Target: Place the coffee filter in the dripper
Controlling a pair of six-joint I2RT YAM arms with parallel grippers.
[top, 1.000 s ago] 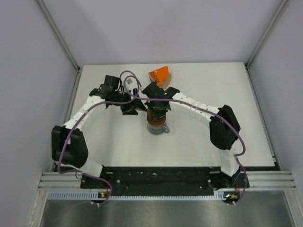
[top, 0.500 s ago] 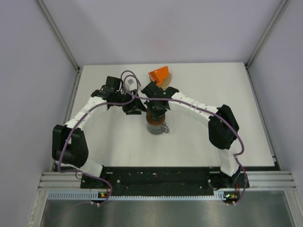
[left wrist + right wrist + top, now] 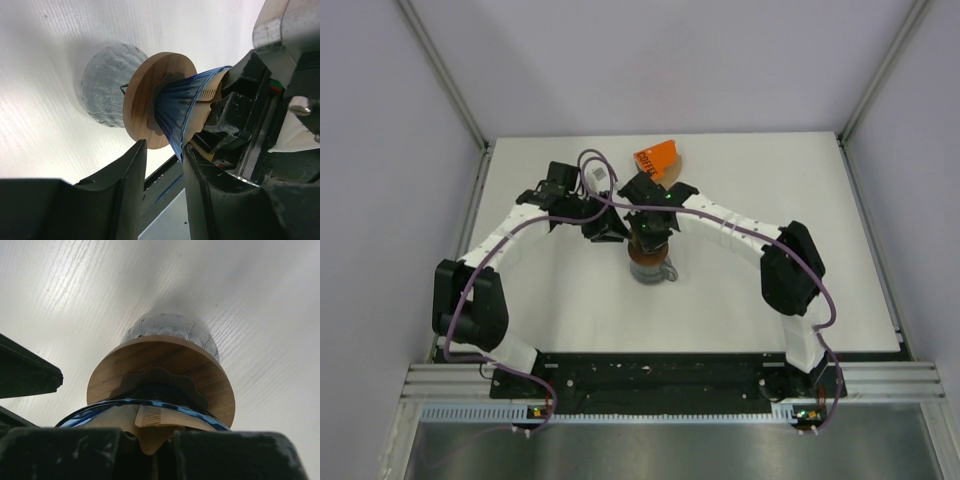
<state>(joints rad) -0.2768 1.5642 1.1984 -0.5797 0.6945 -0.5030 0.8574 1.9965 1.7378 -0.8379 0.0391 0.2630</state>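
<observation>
- Step in hand, as I judge it: seating the coffee filter (image 3: 149, 420) into the dripper (image 3: 175, 107); the paper is at the cone's mouth and partly inside, not yet let go
- The right hand (image 3: 151, 439) is pinched tight on the filter's upper edge, directly over the dripper's rim
- The left hand (image 3: 162, 150) stands part-way apart, one finger on either side of the rim's edge; it grips nothing that I can see, and I cannot tell whether it touches the rim
- The dripper sits in a wooden ring (image 3: 150, 82) on top of a glass pitcher (image 3: 102, 90), near the middle of the counter (image 3: 45, 55)
- The next move likely calls for steadying the cone with the left hand, pressing the paper down against the ribbed wall, then releasing without dragging it back out
- The filter is light tan paper with a crimped seam strip at the front and a creased, folded lip; it looks thin and easy to crumple, with the bright blue rim curving just outside it
</observation>
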